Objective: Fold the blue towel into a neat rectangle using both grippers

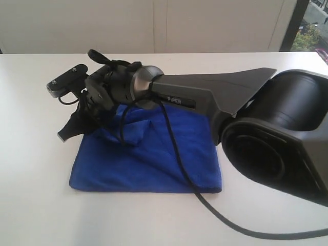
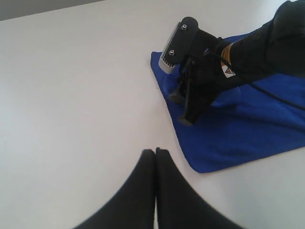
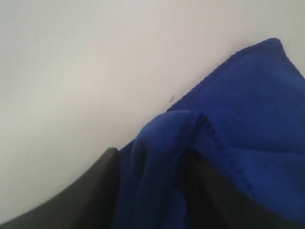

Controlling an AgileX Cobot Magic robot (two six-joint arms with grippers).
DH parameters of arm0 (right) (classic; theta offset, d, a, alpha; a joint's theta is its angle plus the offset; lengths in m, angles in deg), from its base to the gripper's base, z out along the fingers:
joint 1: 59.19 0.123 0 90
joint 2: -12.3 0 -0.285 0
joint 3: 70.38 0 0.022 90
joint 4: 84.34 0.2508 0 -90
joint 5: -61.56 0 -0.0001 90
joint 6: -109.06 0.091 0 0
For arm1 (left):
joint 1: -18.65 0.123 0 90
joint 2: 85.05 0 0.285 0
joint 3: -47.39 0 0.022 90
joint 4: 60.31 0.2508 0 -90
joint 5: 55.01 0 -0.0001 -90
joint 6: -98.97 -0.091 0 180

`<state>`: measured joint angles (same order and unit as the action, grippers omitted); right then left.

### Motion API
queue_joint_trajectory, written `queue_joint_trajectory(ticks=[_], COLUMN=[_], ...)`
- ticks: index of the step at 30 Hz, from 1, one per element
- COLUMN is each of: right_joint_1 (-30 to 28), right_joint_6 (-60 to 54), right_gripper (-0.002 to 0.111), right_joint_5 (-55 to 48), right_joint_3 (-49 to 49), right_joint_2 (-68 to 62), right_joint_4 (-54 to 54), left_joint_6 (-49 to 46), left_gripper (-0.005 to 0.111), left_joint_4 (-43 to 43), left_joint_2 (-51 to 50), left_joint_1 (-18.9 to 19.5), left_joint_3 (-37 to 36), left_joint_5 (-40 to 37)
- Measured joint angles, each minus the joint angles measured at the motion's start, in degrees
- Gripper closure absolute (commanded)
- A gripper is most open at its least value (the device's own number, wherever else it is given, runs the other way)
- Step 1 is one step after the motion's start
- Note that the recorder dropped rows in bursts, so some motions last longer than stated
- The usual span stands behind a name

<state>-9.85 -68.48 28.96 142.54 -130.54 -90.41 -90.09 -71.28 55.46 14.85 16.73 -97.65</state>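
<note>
Exterior view: your right claw [image 1: 79, 128] is opening over a fold of the deep-blue microfibre towel [image 1: 148, 164] on the white worktop [image 1: 41, 205], black cable [image 1: 178, 151] draped across it; left claw [image 2: 155, 153] clenched, empty.

White desk [image 3: 95, 62] fills the upper left of the frame. The blue towel [image 3: 257, 109] takes up the right side, and its stitched hem runs diagonally from the upper right toward the centre. At the lower centre, a bunched fold of the towel rises between the black fingers [image 3: 86, 195] of the right gripper [image 3: 152, 191], which are opening on both sides of the cloth.
</note>
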Motion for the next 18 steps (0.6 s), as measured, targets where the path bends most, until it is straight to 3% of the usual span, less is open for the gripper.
queue_joint_trajectory(ticks=[6, 10, 11, 18], right_joint_1=[0.0, -2.1, -2.9, -16.7], right_joint_6=[-0.2, -2.5, -3.5, -10.2], right_gripper=[0.068, 0.095, 0.108, 0.108], right_joint_5=[-4.8, -9.0, -10.5, -16.3], right_joint_3=[-0.1, -0.1, -0.1, -2.9], right_joint_2=[6.0, 9.7, 10.0, 10.1], right_joint_4=[0.0, 0.0, 0.1, 0.1], left_joint_6=[0.0, 0.0, 0.0, 0.0], left_gripper=[0.107, 0.107, 0.107, 0.107], left_joint_4=[0.0, 0.0, 0.0, 0.0], left_joint_2=[0.0, 0.0, 0.0, 0.0], left_joint_1=[0.0, 0.0, 0.0, 0.0], left_joint_3=[0.0, 0.0, 0.0, 0.0], left_joint_5=[0.0, 0.0, 0.0, 0.0])
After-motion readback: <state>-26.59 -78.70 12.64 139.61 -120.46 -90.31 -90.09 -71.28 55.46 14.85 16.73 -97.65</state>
